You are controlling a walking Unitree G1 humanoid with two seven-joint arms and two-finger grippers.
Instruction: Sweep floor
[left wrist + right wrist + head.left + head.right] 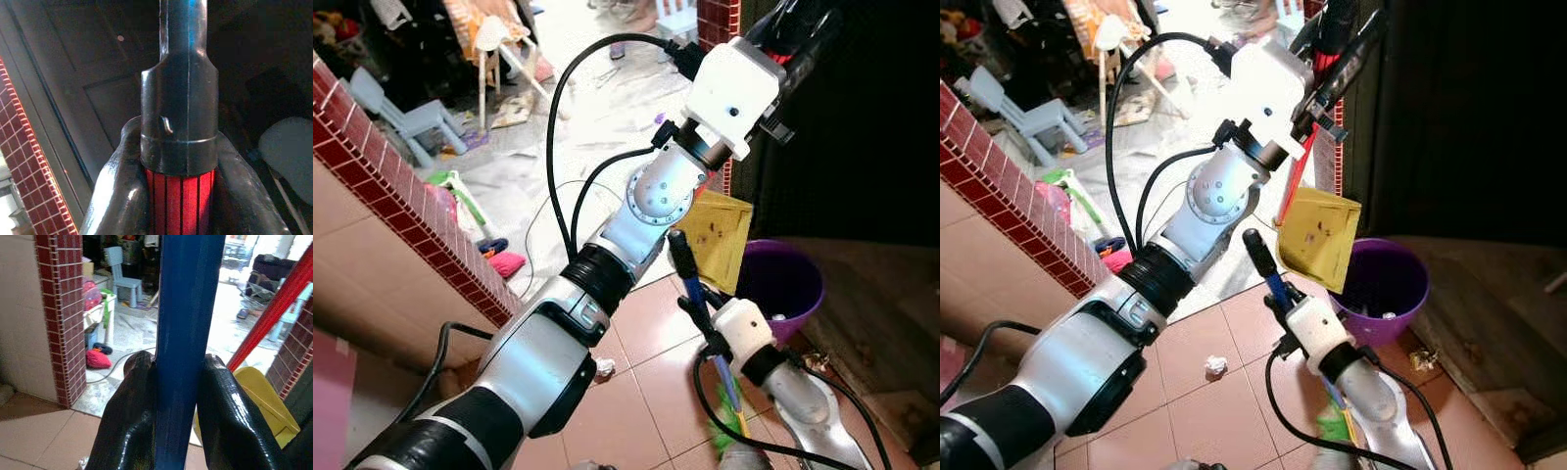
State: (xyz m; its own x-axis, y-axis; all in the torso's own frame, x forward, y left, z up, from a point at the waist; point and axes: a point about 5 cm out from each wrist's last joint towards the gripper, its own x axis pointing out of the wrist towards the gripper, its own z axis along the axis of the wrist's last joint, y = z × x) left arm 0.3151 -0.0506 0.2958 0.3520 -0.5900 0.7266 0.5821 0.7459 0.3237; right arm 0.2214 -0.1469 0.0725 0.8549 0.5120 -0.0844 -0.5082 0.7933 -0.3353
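The right gripper [181,401] grasps a blue broom handle [188,333] standing nearly upright. The left gripper [178,196] clenches a steeply slanted red dustpan handle [1317,108] with a yellow plastic dustpan [1317,235]. Terracotta floor tiles [1224,406] lie below.

Bare tile floor [1224,401] at lower centre leaves passage around a paper scrap [1216,365], hemmed by the brick wall [1009,191] at left, the purple bucket [1386,279] and yellow dustpan [1320,238] right of centre.
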